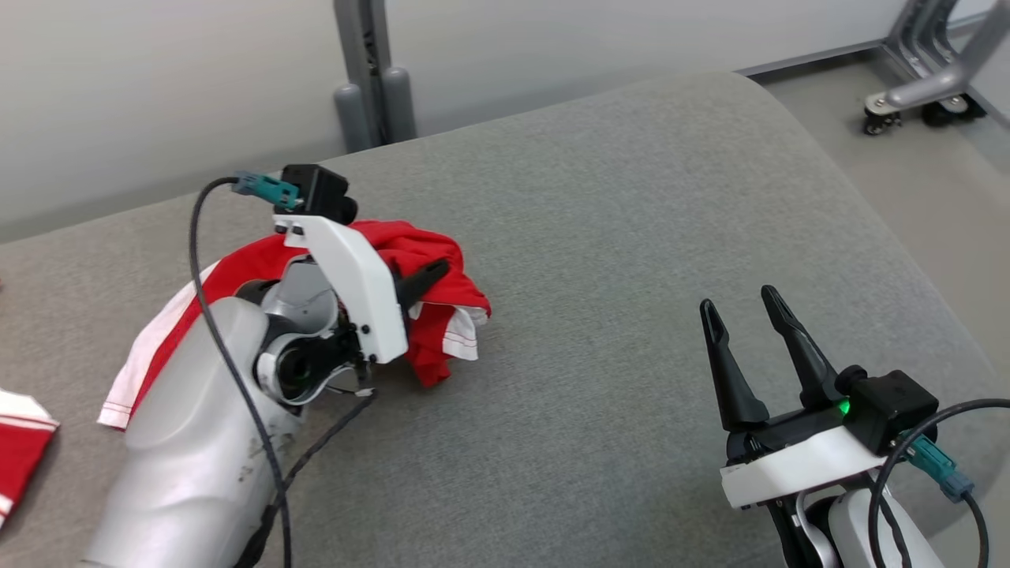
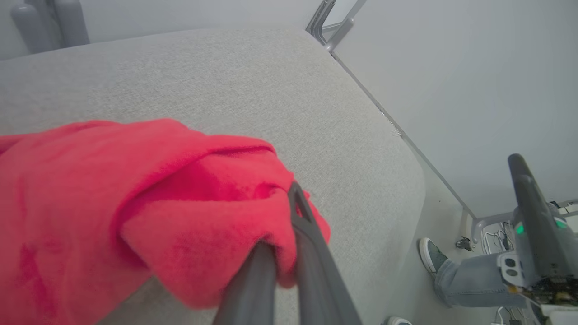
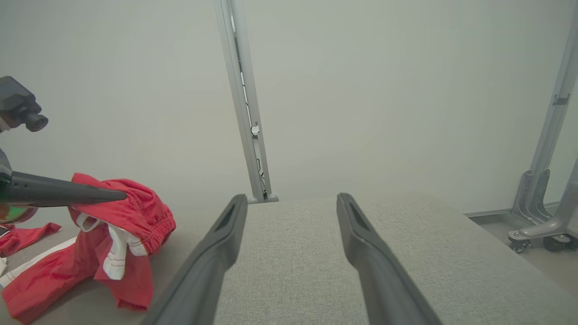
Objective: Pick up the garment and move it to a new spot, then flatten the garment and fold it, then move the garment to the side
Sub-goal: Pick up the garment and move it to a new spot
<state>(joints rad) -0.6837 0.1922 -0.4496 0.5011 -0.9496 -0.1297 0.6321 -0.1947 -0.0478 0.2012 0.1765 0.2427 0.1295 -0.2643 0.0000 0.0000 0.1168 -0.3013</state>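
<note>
The garment (image 1: 418, 241) is red with white stripes, bunched on the left part of the grey padded table (image 1: 631, 237). My left gripper (image 1: 438, 274) is shut on a fold of it. In the left wrist view the two fingers (image 2: 303, 225) pinch red cloth (image 2: 135, 194) between them. From the right wrist view the pinched part of the garment (image 3: 135, 212) is held up while its lower end trails on the table. My right gripper (image 1: 746, 304) hovers over the table's near right with its jaws open (image 3: 291, 198) and nothing between them.
Another red and white cloth (image 1: 20, 442) lies at the table's left edge. A grey post (image 1: 371, 79) stands behind the table and a wheeled frame (image 1: 923, 87) at the far right. A person's foot (image 2: 431, 255) is on the floor beside the table.
</note>
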